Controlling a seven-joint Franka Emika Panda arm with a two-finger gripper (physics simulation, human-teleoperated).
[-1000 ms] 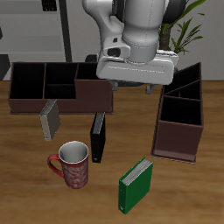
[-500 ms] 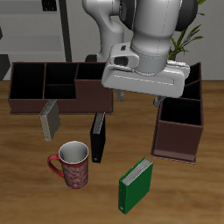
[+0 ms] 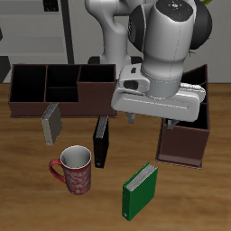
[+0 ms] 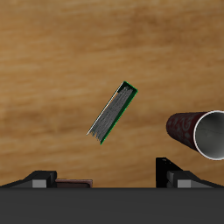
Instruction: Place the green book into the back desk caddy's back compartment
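Green book (image 3: pixel 140 189): stands upright on the table (image 3: pixel 194 203) near its front edge, beside the red mug (image 3: pixel 74 170), untouched; seen edge-on from the wrist (image 4: pixel 114 111).
Gripper (image 3: pixel 150 118): hangs above the table, jaws apart and empty, though its fingertips are poorly seen.
Back desk caddy (image 3: pixel 60 89): well apart from the book, back compartment (image 3: pixel 62 84) bare.
Black book (image 3: pixel 100 142), grey book (image 3: pixel 51 123): upright just before that caddy.
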